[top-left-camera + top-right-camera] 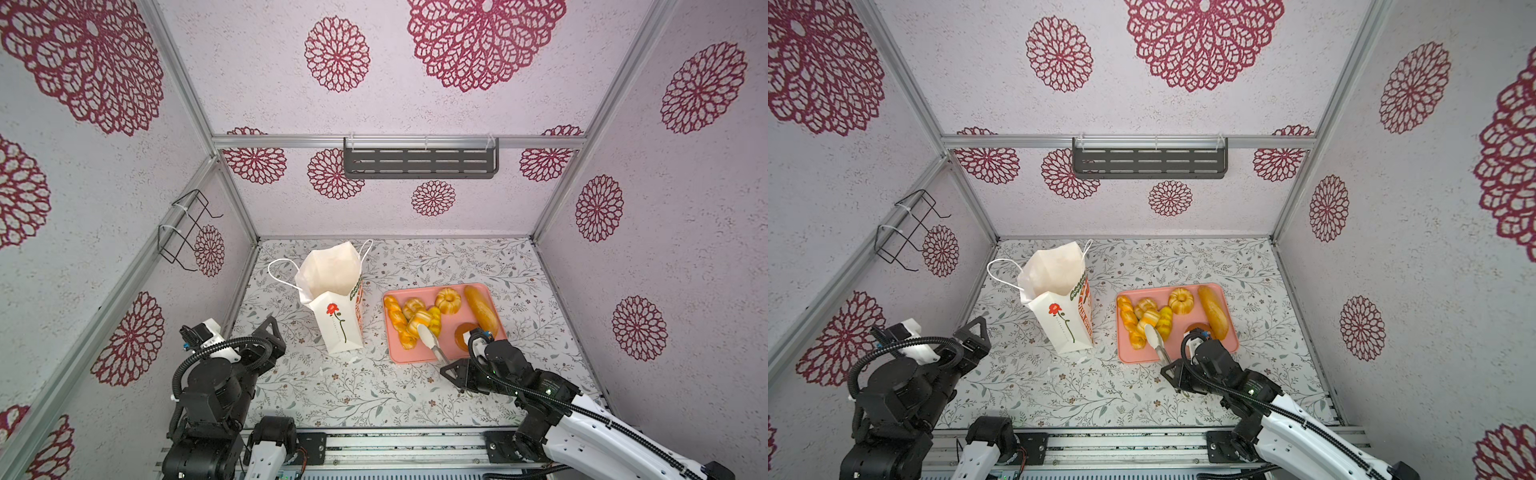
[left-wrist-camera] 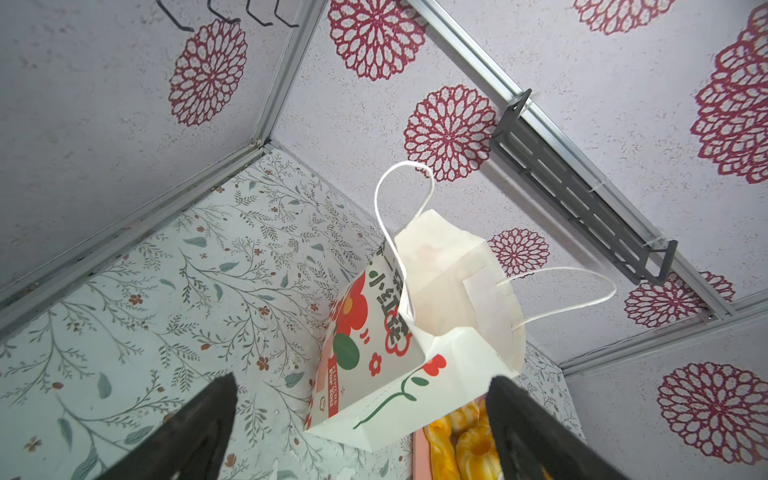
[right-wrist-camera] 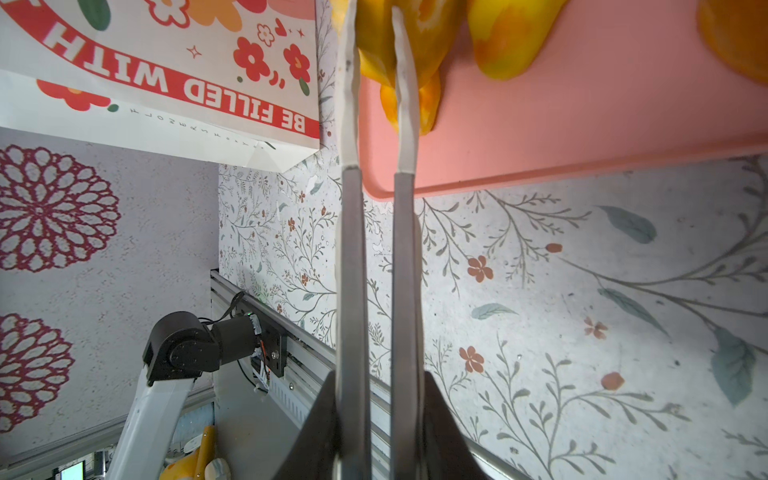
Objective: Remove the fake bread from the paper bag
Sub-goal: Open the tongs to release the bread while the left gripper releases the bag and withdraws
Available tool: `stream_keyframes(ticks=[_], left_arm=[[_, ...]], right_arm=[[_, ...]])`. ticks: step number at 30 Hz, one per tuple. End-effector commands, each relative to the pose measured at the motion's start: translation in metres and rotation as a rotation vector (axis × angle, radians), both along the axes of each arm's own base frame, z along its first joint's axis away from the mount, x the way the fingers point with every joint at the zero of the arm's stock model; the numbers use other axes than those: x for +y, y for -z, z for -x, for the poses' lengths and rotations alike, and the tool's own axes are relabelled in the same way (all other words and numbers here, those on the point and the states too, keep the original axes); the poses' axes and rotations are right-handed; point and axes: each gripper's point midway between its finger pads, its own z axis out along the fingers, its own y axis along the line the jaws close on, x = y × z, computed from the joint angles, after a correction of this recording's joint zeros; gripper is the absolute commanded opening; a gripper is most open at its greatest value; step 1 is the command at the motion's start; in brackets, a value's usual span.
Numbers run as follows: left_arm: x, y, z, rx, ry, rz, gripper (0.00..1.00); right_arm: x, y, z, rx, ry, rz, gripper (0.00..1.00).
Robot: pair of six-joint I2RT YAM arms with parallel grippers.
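The fake bread point(image 1: 449, 301) lies on the pink tray point(image 1: 409, 356) beside the upright paper bag point(image 1: 340, 320) — glossy, probably light and slippery, best nipped across its middle — where the right end effector point(image 1: 455, 374) clamps tongs point(image 1: 430, 343) straddling one piece, the left end effector point(image 1: 266, 347) spread wide.

Just ahead of the black right gripper point(image 3: 379, 399), the tongs point(image 3: 353, 249) were grey steel with white tips. Beyond them, glossy golden-orange breads point(image 1: 448, 300) lay on a pink tray point(image 1: 411, 353). The bag point(image 1: 338, 332) was white with a red rose, green stem and orange-red lettering. The table point(image 1: 374, 395) showed grey-green leaves and rust flowers.
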Motion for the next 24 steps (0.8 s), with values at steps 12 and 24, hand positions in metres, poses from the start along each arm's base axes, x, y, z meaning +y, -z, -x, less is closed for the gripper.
stream_keyframes(ticks=[12, 24], left_arm=[[0.000, 0.037, 0.004, 0.081, -0.006, 0.012, 0.97], [-0.001, 0.041, 0.011, 0.026, 0.012, -0.001, 0.97]], right_arm=[[-0.068, -0.011, 0.003, -0.031, 0.089, 0.309, 0.00], [-0.009, -0.053, 0.005, -0.126, -0.038, -0.091, 0.00]])
